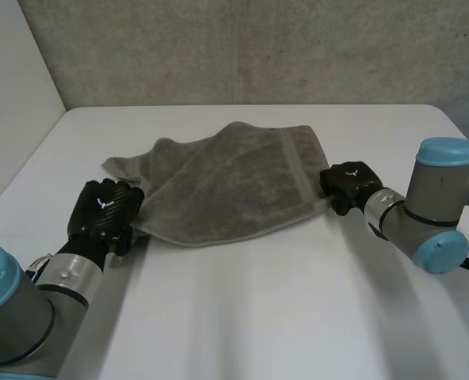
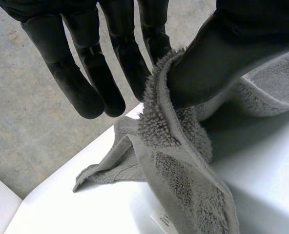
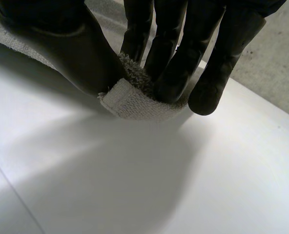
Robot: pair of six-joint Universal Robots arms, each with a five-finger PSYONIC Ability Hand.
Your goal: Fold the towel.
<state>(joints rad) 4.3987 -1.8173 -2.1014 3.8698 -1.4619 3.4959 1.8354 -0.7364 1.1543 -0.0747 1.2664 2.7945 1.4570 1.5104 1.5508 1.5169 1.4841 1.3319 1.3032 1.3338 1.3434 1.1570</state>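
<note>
Left hand (image 1: 101, 207) and right hand (image 1: 350, 182) are each clamped on a towel (image 1: 234, 186) corner by shallow pinches, which could be lost if pulled taut over the desk (image 1: 298, 317).

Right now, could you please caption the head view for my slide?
Left hand and right hand pinch opposite ends of a grey towel over the white table.

The towel (image 1: 234, 182) is grey and fluffy, and it lies rumpled and partly doubled over in the middle of the white surface (image 1: 258, 317). Its corner at 8 o'clock is pinched in the left hand (image 1: 104, 207), and its hemmed corner at 3 o'clock is pinched in the right hand (image 1: 349, 184). A loose corner lies flat toward 10 o'clock.
</note>
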